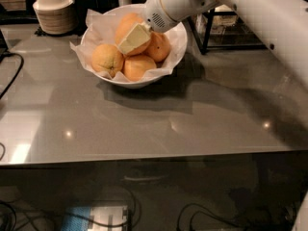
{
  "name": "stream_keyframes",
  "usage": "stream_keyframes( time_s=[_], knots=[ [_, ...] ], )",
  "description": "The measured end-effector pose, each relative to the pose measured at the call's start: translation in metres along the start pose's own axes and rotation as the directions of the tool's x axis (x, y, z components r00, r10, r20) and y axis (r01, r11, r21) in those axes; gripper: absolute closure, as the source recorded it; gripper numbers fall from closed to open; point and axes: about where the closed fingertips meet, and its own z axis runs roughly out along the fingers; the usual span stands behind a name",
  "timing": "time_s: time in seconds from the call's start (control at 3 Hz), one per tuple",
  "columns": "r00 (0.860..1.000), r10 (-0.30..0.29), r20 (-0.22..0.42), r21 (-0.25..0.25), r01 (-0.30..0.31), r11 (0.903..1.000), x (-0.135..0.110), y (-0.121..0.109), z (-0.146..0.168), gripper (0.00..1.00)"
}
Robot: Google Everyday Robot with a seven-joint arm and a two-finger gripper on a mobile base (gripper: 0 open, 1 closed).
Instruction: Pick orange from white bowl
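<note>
Robot gripper [134,38] inside a fruit-filled white bowl [138,84] on a grey table [144,129].
It rests against the topmost orange [126,25]; whether it is gripping it, I cannot tell.
</note>
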Motion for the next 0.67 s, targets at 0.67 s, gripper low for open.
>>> stream_keyframes(
  time_s=[0.67],
  knots=[
    [0.930, -0.139, 0.341, 0.140, 0.097, 0.9855, -0.068, 0.034, -0.070, 1.00]
  ],
)
